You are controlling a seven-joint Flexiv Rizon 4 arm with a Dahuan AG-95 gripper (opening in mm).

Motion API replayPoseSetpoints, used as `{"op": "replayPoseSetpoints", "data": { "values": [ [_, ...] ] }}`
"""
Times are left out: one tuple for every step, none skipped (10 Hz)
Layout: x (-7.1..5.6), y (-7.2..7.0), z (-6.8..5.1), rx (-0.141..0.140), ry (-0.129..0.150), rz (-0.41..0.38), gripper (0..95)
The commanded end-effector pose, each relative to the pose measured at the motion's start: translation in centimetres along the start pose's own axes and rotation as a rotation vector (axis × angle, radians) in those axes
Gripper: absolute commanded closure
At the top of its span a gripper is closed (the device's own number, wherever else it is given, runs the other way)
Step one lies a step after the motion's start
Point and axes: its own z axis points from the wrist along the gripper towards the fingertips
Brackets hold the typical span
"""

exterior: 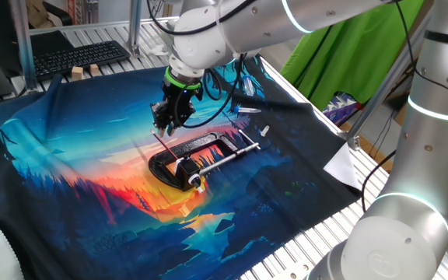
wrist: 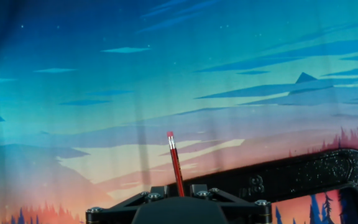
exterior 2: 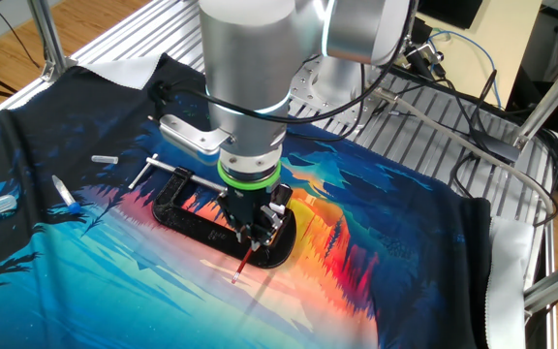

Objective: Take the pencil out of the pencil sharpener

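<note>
The pencil is a thin dark red stick with a pale red end. In the hand view it shows between my fingers and points away at the cloth. My gripper is not holding the pencil, which sticks up from the black clamp-like object, tilted, with its free end near the fingers. In one fixed view the gripper hangs over the far end of the black clamp-like object, with the pencil slanting below it. I cannot make out the pencil sharpener as a separate thing.
The clamp's silver rod lies along its open side. Small white bits lie on the printed cloth. A keyboard and wooden blocks sit at the back. The metal table's slats show beyond the cloth.
</note>
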Motion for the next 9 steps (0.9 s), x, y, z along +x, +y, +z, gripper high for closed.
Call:
{"op": "replayPoseSetpoints", "data": {
  "values": [
    [0.0,0.1,0.5,0.001,-0.003,0.002,76.0],
    [0.0,0.2,0.7,0.0,-0.003,0.002,76.0],
    [-0.1,0.2,1.1,0.003,-0.003,0.003,76.0],
    [0.0,0.3,1.3,0.004,-0.004,0.004,76.0],
    [0.0,0.3,1.4,0.004,-0.005,0.004,76.0],
    [0.1,0.3,1.6,0.006,-0.006,0.003,76.0],
    [0.1,0.4,1.9,0.007,-0.006,0.004,76.0],
    [0.1,0.4,2.2,0.008,-0.008,0.006,76.0],
    [0.1,0.4,2.3,0.009,-0.009,0.007,76.0]
  ]
}}
